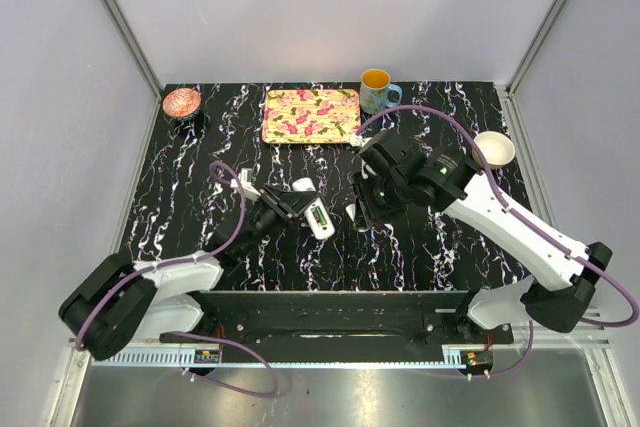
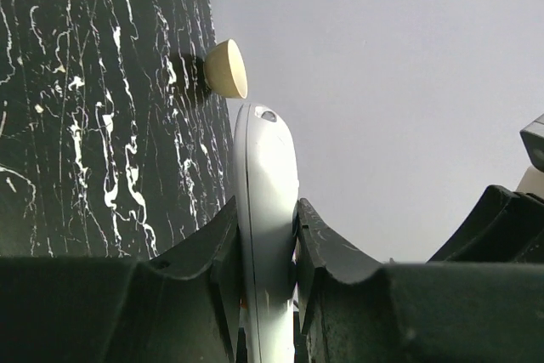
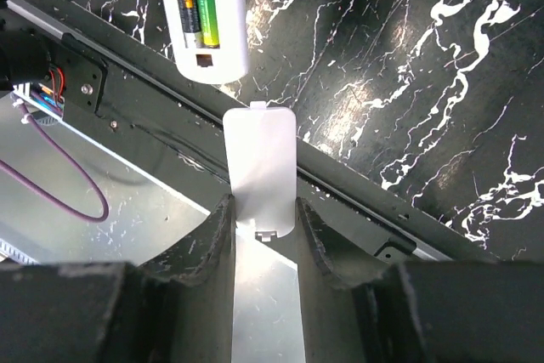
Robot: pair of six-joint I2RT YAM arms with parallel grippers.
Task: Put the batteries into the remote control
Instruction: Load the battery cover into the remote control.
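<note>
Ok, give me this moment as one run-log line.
left gripper: shut on remote control | right gripper: shut on cover piece | batteries: both in remote's open bay | cover piece: not yet fitted

White remote (image 1: 318,215) w/ both batteries (image 3: 196,2) in open bay.

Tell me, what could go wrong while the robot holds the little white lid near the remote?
The lid sits pinched by only its edges in the right gripper, so it might twist or slip when pushed on. The batteries lie uncovered in the remote, which the left gripper clamps by its front and back; a bump could perhaps knock them loose.
</note>
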